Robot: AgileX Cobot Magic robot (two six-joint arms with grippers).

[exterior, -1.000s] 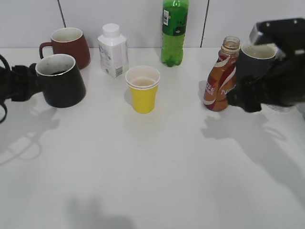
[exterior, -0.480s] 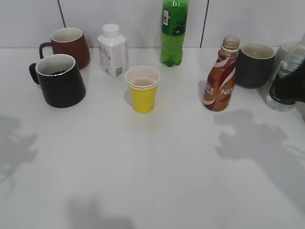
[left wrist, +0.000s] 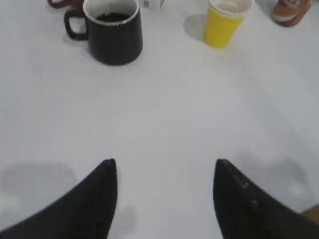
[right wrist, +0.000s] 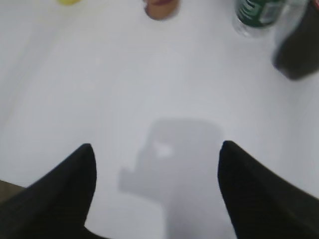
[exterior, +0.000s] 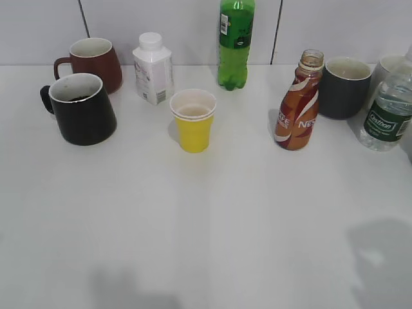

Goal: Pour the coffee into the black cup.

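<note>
The brown coffee bottle [exterior: 297,111] stands uncapped and upright at the right of the table; its base shows at the top of the right wrist view [right wrist: 160,8] and the left wrist view [left wrist: 291,10]. The black cup [exterior: 82,109] stands at the left with dark liquid inside; it also shows in the left wrist view [left wrist: 113,32]. My left gripper [left wrist: 163,167] is open and empty over bare table, well short of the cup. My right gripper [right wrist: 155,149] is open and empty, well back from the bottle. Neither arm shows in the exterior view.
A maroon mug [exterior: 93,61], a white carton-shaped bottle [exterior: 152,68], a tall green bottle [exterior: 235,44], a yellow paper cup [exterior: 193,120], a dark grey mug [exterior: 344,87] and a clear water bottle [exterior: 386,116] stand along the table [exterior: 206,225].
Both arms have pulled back out of the exterior view. The left gripper let go of the black cup's handle and the right one left the coffee bottle; both stand where they were.
</note>
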